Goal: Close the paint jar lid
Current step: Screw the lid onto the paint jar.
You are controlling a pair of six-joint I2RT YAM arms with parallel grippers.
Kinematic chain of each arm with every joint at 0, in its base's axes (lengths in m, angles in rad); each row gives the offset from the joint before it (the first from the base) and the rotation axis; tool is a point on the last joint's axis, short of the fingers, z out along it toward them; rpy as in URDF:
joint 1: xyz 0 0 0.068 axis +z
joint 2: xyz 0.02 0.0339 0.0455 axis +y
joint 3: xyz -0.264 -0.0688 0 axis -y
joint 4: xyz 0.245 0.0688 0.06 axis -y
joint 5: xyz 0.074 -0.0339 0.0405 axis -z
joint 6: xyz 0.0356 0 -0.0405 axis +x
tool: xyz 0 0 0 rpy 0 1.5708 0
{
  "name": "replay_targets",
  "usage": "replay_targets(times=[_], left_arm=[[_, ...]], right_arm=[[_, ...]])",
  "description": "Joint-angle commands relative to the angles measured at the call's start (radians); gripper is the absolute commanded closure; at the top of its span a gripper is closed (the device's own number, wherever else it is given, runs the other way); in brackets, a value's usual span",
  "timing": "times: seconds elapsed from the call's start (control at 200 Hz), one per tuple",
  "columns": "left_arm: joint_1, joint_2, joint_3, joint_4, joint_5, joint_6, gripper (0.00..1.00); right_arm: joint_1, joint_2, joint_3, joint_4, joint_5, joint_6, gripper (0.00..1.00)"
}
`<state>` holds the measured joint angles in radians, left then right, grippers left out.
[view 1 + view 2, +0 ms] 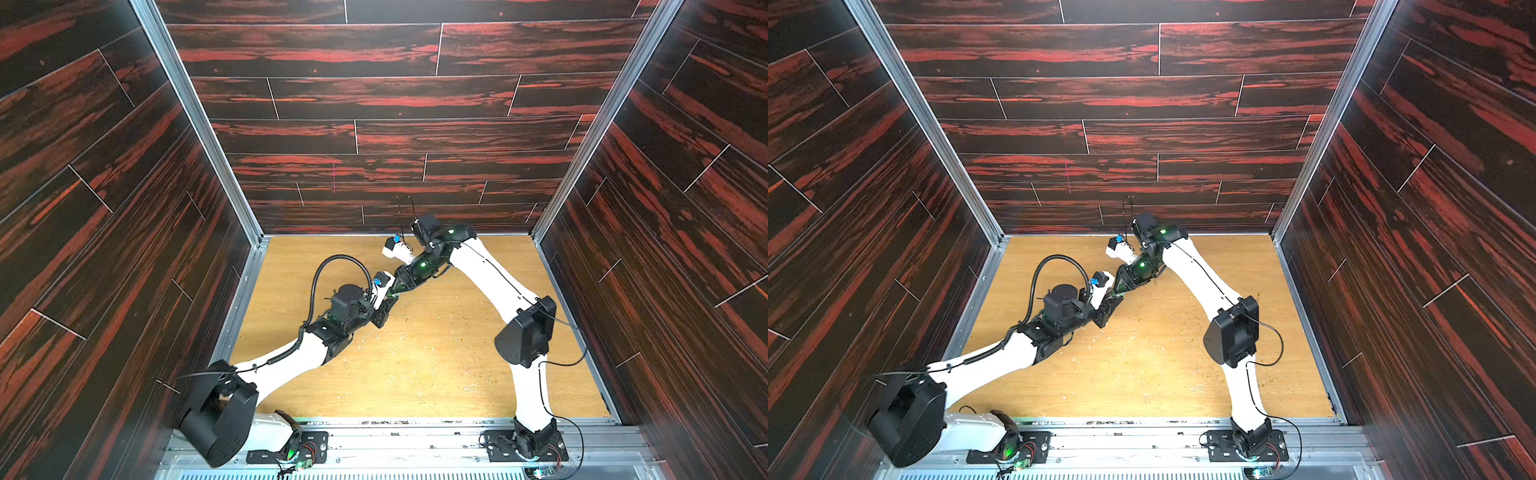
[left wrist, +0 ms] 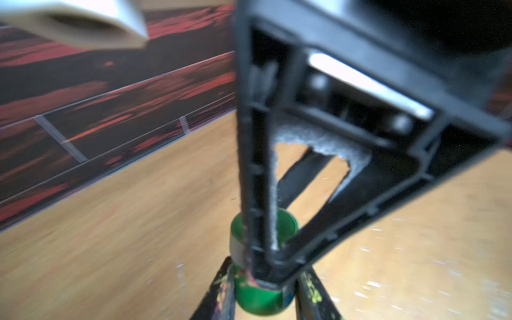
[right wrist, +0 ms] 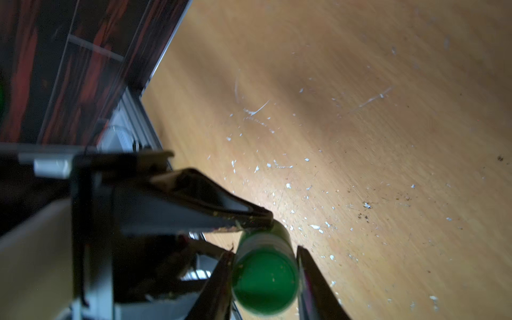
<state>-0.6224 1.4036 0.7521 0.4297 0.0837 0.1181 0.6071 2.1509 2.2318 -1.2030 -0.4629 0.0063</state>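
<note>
Both grippers meet above the middle of the wooden table in both top views, my left gripper [image 1: 383, 312] from the near left and my right gripper [image 1: 402, 286] from the far right. In the left wrist view my left gripper [image 2: 263, 279] is shut on the paint jar [image 2: 257, 300]. The lid lies in line beyond the paint jar, partly hidden by the right gripper's fingers. In the right wrist view my right gripper [image 3: 265, 250] is shut on the green lid. The lid [image 3: 279, 228] sits at the jar's near end. I cannot tell how tightly it is seated.
The wooden table [image 1: 436, 374] is speckled with small white flecks and crumbs. Dark red-streaked walls [image 1: 374, 137] enclose it at the back and on both sides. Aluminium rails [image 1: 245, 299] run along the edges, and the arm bases stand at the front.
</note>
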Motion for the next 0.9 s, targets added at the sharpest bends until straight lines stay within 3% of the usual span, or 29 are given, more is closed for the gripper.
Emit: replay_targets(times=[0.0, 0.19, 0.346, 0.446, 0.531, 0.757, 0.892], left_arm=[[-0.055, 0.044, 0.107, 0.277, -0.198, 0.102, 0.87], [-0.092, 0.132, 0.132, 0.362, -0.304, 0.155, 0.88], [-0.087, 0.108, 0.093, 0.367, -0.32, 0.128, 0.89], [-0.03, 0.033, 0.042, 0.299, -0.219, 0.05, 0.89], [0.031, -0.021, 0.014, 0.229, -0.063, -0.034, 0.88], [0.114, -0.097, 0.014, 0.036, 0.295, -0.128, 0.87], [0.132, -0.114, 0.06, -0.088, 0.431, -0.13, 0.87]], right_arm=[[0.038, 0.066, -0.001, 0.063, -0.086, 0.347, 0.79], [0.045, 0.118, 0.079, 0.096, -0.093, 0.514, 0.71], [0.017, 0.077, 0.087, 0.063, -0.06, 0.495, 0.49], [-0.063, -0.022, 0.02, 0.066, -0.04, 0.446, 0.36], [-0.123, -0.091, -0.018, 0.067, -0.062, 0.348, 0.32], [-0.156, -0.173, -0.063, -0.033, -0.124, -0.093, 0.31], [-0.153, -0.233, -0.172, -0.021, -0.12, -0.287, 0.31]])
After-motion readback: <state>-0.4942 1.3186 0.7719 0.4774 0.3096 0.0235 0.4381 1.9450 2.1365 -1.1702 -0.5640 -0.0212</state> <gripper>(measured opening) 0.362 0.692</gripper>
